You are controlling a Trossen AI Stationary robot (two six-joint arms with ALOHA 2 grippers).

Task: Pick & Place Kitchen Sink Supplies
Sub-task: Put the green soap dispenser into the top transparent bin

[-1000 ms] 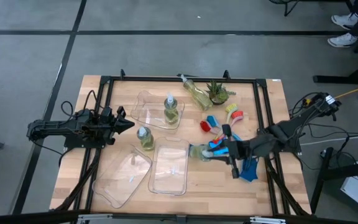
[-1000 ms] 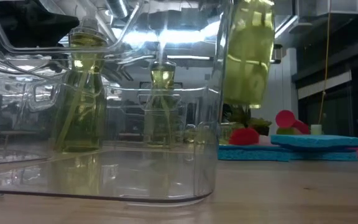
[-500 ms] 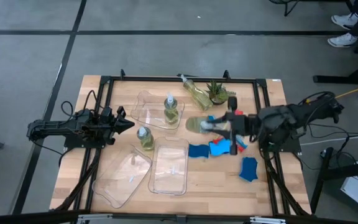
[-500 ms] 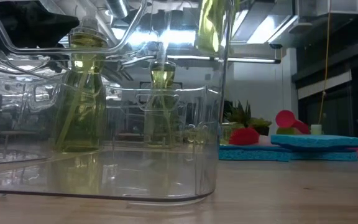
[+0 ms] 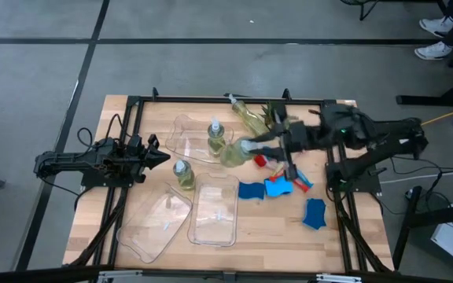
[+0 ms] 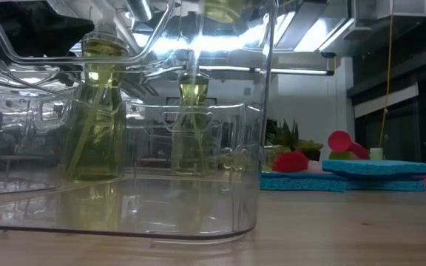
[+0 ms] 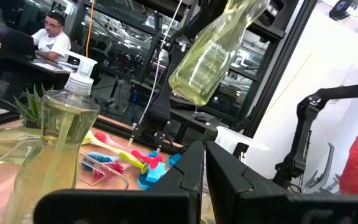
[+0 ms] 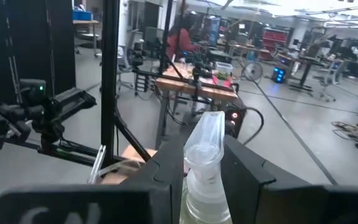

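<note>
Clamped on the neck of a pump bottle (image 5: pixel 237 151), the right gripper (image 5: pixel 278 144) holds it tilted in the air beside the far tray (image 5: pixel 181 135), where it might slip and fall, while the left gripper (image 5: pixel 162 157) waits pinched shut nearby.

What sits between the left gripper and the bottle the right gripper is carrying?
In the high view, a clear tray with an upright pump bottle.

The robot has two dark arms. The left arm (image 5: pixel 93 165) is black and knobbly, with thin black wires looping beside it. The right arm (image 5: pixel 368 134) is black too, with curly wires. Each has two flat black fingers (image 7: pixel 225 180).
</note>
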